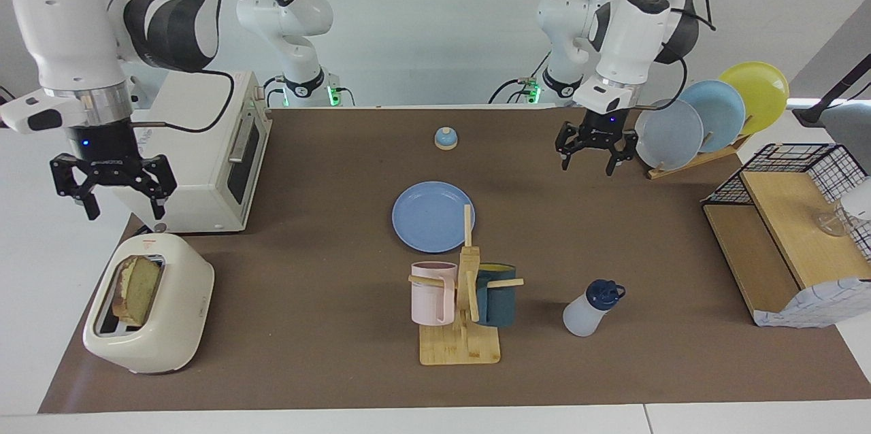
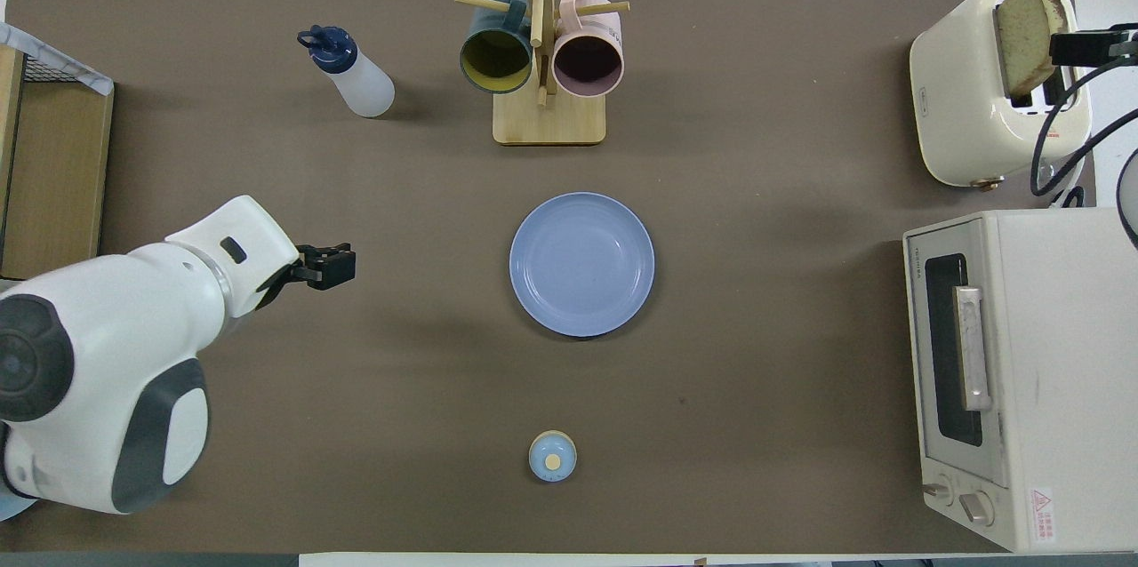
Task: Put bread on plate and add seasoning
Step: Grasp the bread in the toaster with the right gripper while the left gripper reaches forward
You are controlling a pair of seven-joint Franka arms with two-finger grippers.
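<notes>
Bread (image 1: 138,289) stands upright in slot of white toaster (image 1: 150,305), at right arm's end of table, farther from robots than toaster oven (image 1: 211,152). Plate (image 1: 433,215) flat at table centre, bare. Seasoning (image 1: 590,309) bottle toward left arm's end, beside mug rack (image 1: 463,311). Right gripper (image 1: 113,194) raised above toaster, fingers spread, holding nothing. Left gripper (image 1: 597,154) hangs over bare table near dish rack (image 1: 694,148), fingers apart, empty.

mug rack (image 1: 460,325): pink mug (image 1: 431,292), dark teal mug (image 1: 495,294)
bell (image 1: 446,139): near robots
toaster oven (image 1: 204,155): right arm's end
dish rack (image 1: 701,148): left arm's end
</notes>
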